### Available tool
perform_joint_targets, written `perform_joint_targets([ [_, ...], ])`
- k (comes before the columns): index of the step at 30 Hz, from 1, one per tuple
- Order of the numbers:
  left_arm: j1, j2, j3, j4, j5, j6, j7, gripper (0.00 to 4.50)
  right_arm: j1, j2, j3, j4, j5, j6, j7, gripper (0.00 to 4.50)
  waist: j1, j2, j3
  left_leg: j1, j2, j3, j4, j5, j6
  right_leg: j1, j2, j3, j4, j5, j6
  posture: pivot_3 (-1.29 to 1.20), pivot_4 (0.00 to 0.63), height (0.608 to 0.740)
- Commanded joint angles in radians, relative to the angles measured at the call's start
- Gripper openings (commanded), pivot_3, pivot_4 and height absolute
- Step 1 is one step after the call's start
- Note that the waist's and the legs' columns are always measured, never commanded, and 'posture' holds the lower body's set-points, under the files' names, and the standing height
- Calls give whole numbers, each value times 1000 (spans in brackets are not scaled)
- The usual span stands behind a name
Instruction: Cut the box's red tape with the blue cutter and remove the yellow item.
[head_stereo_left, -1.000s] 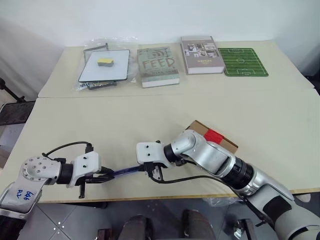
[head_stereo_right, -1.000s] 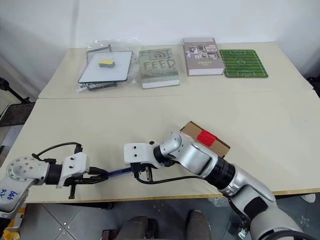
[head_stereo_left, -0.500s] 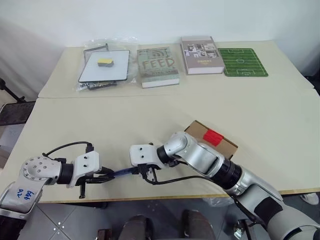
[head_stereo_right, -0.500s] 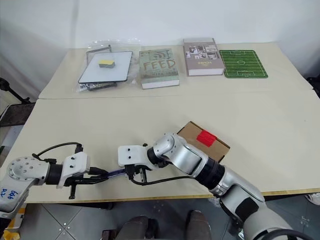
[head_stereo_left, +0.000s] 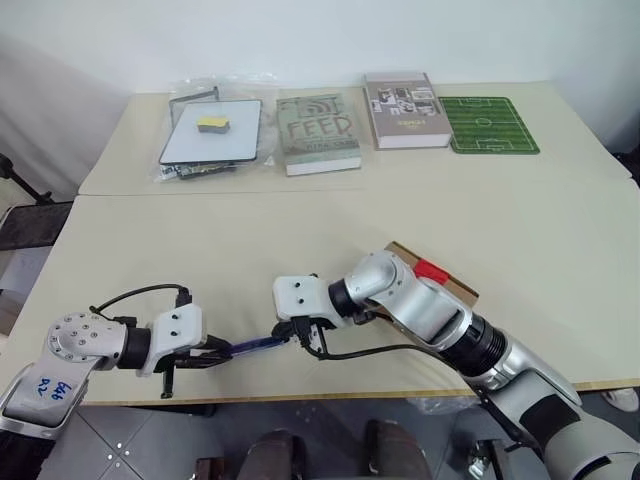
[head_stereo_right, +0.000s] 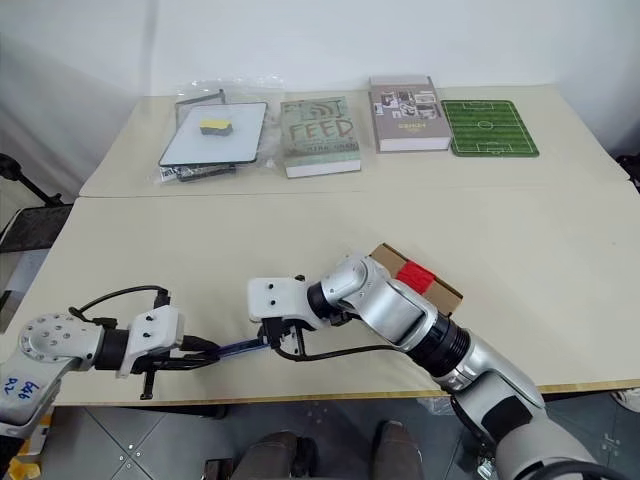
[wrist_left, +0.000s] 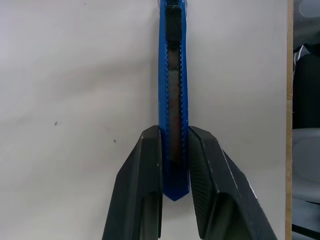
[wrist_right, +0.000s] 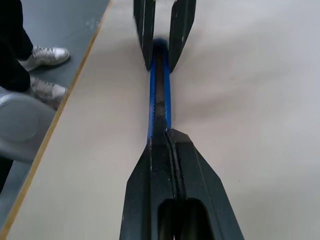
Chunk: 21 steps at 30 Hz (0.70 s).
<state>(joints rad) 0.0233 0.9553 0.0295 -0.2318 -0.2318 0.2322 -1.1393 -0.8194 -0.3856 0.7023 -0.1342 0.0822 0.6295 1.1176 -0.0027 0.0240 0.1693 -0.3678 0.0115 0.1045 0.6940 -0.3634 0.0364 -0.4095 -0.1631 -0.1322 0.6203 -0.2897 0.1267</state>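
Not much has shifted in the last second; our right pincer slid along the blue cutter and back; left pincer clamps one end, right is pinched shut at the other; cutter lies lengthwise between them near the counter edge; box untouched.

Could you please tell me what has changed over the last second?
The right gripper slid left along the cutter toward the left gripper, then came back right to about where it began. Both grippers stay shut on the cutter; the box and red tape haven't moved.
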Motion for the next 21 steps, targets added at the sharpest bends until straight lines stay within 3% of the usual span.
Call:
perform_joint_targets([
  [1,39,-14,-122,22,43,28,-32,449,5,1,4,-11,-12,-19,12,21,0,0,0,0,0,0,0,0,0,0,0,0,0,0,0,0,150,740],
  [21,46,-9,-114,7,37,49,-31,449,19,66,27,60,-74,-65,18,21,-2,0,0,0,0,0,0,0,0,0,0,0,0,0,0,0,150,740],
])
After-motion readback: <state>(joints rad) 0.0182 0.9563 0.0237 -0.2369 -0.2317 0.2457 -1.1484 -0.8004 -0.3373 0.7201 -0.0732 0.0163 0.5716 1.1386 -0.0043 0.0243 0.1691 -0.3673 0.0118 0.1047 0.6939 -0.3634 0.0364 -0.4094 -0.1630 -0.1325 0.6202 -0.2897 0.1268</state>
